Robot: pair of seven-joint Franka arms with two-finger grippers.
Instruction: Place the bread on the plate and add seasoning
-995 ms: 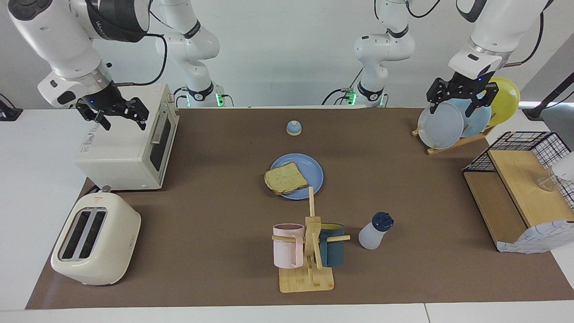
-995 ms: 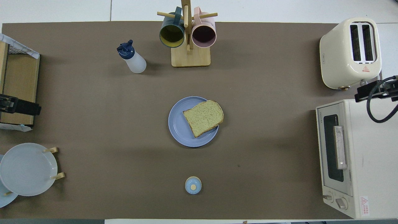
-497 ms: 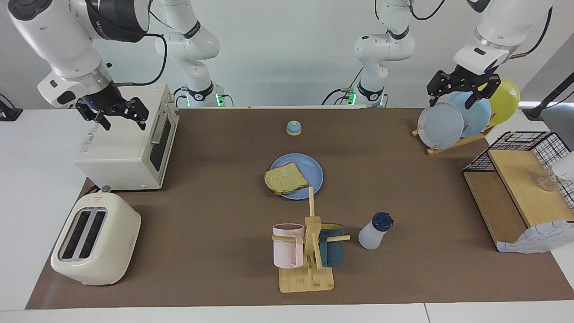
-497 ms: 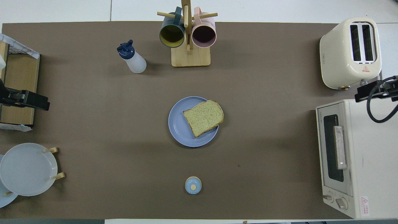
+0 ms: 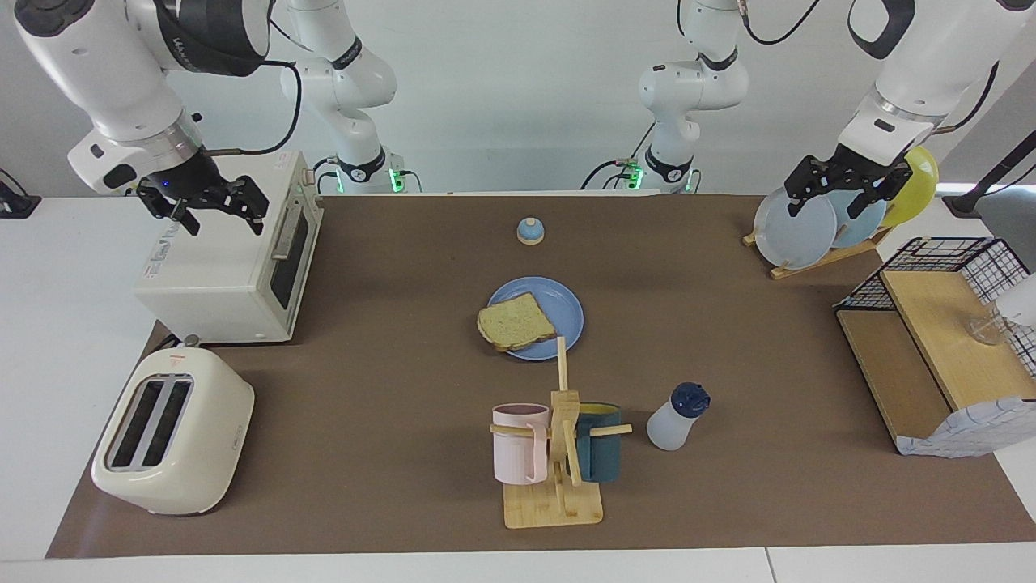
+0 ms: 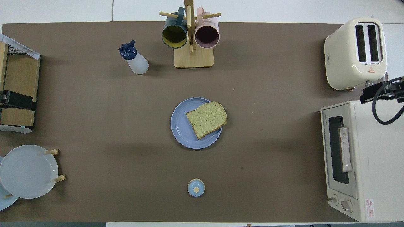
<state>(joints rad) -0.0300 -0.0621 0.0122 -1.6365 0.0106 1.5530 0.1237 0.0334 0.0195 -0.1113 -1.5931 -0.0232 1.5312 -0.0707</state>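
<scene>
The bread (image 5: 515,321) lies on the periwinkle-blue plate (image 5: 564,312) at mid-table, its edge overhanging the rim toward the right arm's end; both show in the overhead view, bread (image 6: 207,119) and plate (image 6: 181,126). The seasoning bottle (image 5: 677,416) (image 6: 133,58) stands upright beside the mug rack, farther from the robots than the plate. My left gripper (image 5: 839,194) (image 6: 17,101) is open and empty, up over the plate rack. My right gripper (image 5: 217,214) (image 6: 377,93) is open and empty over the toaster oven.
A mug rack (image 5: 558,441) with two mugs stands beside the bottle. A small blue-domed bell (image 5: 530,231) sits nearer the robots. A toaster oven (image 5: 235,251) and toaster (image 5: 174,433) are at the right arm's end; a plate rack (image 5: 797,227) and wire shelf (image 5: 947,348) at the left arm's.
My left gripper has shifted a little over the plate rack, toward its end of the table and slightly lower. The right arm, bread, plate and bottle have not moved.
</scene>
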